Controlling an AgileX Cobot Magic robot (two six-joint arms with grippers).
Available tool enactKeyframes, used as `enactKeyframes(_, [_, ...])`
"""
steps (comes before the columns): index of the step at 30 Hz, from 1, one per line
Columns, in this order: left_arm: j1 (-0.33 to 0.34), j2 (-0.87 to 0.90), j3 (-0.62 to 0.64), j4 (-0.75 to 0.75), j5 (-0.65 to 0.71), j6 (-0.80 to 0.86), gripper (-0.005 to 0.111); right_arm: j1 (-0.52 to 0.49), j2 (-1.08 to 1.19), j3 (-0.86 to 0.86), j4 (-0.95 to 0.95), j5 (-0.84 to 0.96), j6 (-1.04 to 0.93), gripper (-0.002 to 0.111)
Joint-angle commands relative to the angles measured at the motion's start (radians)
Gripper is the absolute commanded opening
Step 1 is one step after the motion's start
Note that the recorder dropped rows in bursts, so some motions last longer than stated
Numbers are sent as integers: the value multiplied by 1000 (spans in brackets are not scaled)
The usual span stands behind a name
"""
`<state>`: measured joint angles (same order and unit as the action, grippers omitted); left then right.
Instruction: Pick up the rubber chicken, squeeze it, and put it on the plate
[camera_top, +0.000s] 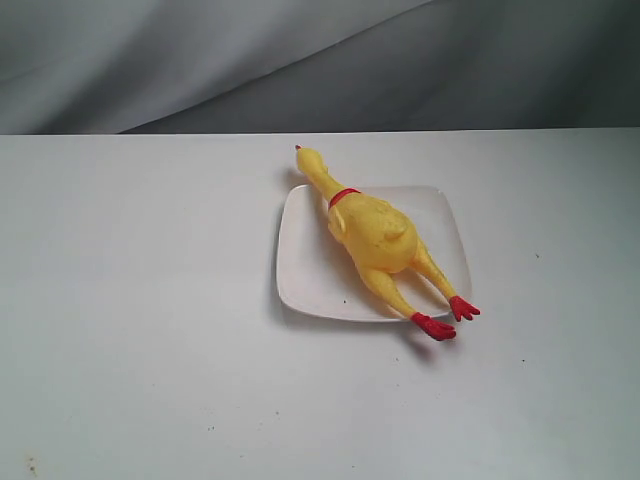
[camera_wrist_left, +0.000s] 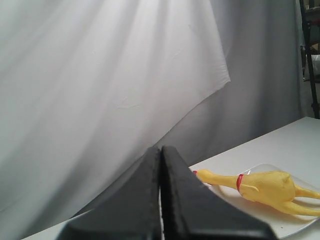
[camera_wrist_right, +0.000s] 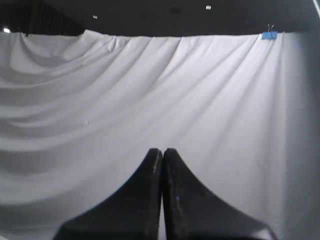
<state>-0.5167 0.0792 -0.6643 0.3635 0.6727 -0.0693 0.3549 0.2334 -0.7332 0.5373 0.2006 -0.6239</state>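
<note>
The yellow rubber chicken lies diagonally on the white square plate, its head past the far rim and its red feet hanging over the near right rim. Neither arm shows in the exterior view. In the left wrist view my left gripper is shut and empty, well back from the rubber chicken and the plate. My right gripper is shut too, with nothing in it, and faces only the white cloth backdrop.
A white table carries the plate near its middle. A grey-white cloth backdrop hangs behind the table's far edge. A dark stand rises at the far side in the left wrist view.
</note>
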Motion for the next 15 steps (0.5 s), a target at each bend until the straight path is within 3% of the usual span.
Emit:
enactKeyframes(1, [-6, -6, -4, -12, 1, -8, 0, -6, -75, 29, 37, 50, 10, 0])
enactKeyframes(5, [-6, -6, -4, -12, 1, -6, 0, -6, -104, 32, 50, 135, 10, 0])
enactKeyframes(15, [-6, -6, -4, -12, 1, -6, 0, -6, -108, 32, 50, 133, 10, 0])
